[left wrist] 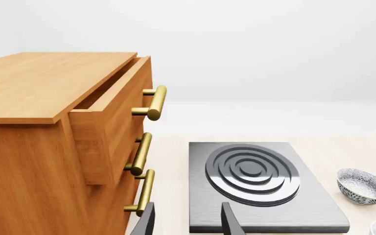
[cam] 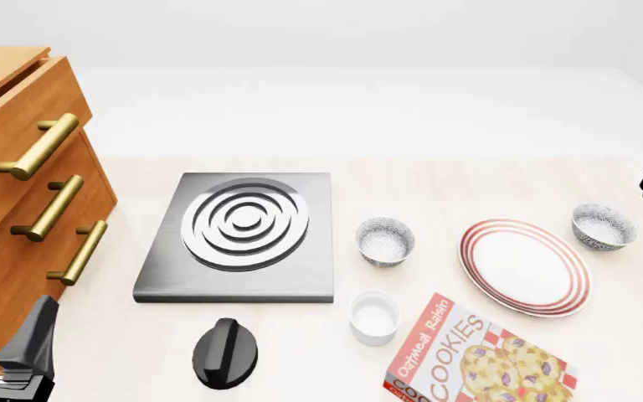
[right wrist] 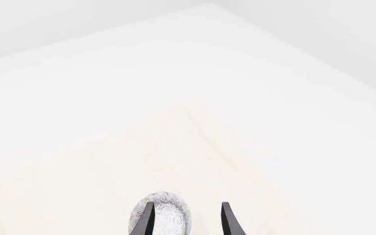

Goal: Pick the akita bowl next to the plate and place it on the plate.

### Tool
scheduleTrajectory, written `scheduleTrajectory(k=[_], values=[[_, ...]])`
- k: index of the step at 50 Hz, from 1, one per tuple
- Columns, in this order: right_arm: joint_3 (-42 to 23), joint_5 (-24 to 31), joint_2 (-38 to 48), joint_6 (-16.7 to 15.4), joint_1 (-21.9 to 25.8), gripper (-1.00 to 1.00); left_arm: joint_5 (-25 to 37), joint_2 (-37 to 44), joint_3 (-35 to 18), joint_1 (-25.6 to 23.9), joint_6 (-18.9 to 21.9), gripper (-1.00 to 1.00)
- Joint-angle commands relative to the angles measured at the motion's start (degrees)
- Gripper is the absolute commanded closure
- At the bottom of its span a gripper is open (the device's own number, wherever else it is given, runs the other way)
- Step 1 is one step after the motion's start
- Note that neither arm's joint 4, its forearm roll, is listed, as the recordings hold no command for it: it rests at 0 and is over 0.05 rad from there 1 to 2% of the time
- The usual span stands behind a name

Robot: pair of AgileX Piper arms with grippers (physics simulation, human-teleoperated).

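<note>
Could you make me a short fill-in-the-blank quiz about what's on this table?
1. The plate has ___ rings round its rim.
2. The number of speckled bowls on the table is ___.
3. The box beside the white cup holds ___.
4. The cabinet's top drawer is slightly ___.

Missing words: red; two; cookies; open

Red rectangular cardboard cookie box [cam: 475,362], lying flat on the table: white lettering "Oatmeal Raisin COOKIES"; no other legible text.
</note>
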Motion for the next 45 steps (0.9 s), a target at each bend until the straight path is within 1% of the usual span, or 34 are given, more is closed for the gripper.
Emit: scheduleTrajectory(k=[1,45], values=[[0.3,-0.7,1.2,0.3,-0.1,-1.0,0.0,0.0,0.0,0.0,0.0,-1.0],[-1.6,-1.5,8.0,2.8,-0.2,-1.0,0.0,0.0,0.0,0.0,0.0,-1.0]])
